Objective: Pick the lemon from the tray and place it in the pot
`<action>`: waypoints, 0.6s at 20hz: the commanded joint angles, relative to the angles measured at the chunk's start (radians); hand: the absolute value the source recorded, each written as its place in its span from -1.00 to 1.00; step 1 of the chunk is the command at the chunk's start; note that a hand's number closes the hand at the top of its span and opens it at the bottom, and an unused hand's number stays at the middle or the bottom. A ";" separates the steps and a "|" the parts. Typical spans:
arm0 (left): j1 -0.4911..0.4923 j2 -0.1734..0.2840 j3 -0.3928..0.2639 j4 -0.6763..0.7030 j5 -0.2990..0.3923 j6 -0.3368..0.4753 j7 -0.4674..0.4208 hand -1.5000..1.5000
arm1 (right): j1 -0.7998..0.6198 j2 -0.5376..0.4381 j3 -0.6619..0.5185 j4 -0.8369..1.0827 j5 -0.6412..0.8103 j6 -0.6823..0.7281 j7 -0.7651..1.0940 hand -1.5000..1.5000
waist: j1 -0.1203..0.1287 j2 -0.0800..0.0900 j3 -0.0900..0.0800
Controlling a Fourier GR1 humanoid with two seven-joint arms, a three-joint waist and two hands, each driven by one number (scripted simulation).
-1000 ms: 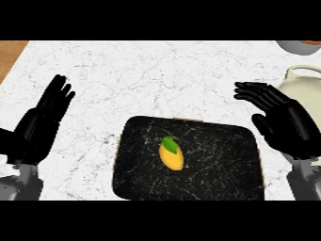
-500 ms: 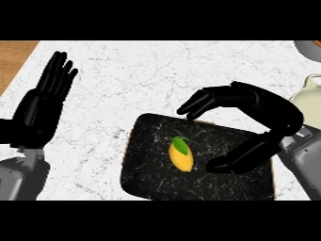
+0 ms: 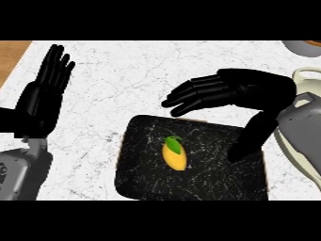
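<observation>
In the head view, the lemon (image 3: 174, 154) lies near the middle of the black tray (image 3: 142, 179), its green leaf toward the tray's far edge; the tray sits on the white marbled counter (image 3: 142, 70) close to the counter's near edge. The right robot hand (image 3: 243, 89) hangs over the tray's far right part, fingers close together and bent toward the left above the tray's far edge, thumb pointing down at the tray's right side. The lemon lies nearer than those fingertips and left of the thumb, below them and apart from both, so this hand holds nothing. The left robot hand (image 3: 41, 96) rests near the counter's left edge, fingers straight and pointing up, well apart from the tray. The cream pot (image 3: 316, 77) shows at the counter's right edge, partly hidden behind the right forearm.
</observation>
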 commanded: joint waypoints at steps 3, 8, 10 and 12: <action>-0.005 -0.004 0.021 0.062 -0.017 0.010 -0.036 0.00 | -0.123 -0.036 0.179 0.083 0.255 0.040 -0.222 -1.00 | -0.034 -0.014 -0.003; -0.025 -0.008 0.034 0.094 -0.018 0.014 -0.031 0.00 | -0.197 0.033 0.301 0.256 0.386 -0.083 -0.324 -1.00 | -0.057 -0.022 -0.004; -0.024 0.025 0.076 0.110 0.001 -0.013 -0.043 0.00 | -0.198 0.034 0.333 0.312 0.426 -0.122 -0.371 -1.00 | -0.071 -0.026 -0.004; -0.025 0.008 0.071 0.102 -0.024 0.019 -0.046 0.00 | -0.194 0.076 0.367 0.333 0.458 -0.150 -0.351 -1.00 | -0.086 -0.034 -0.004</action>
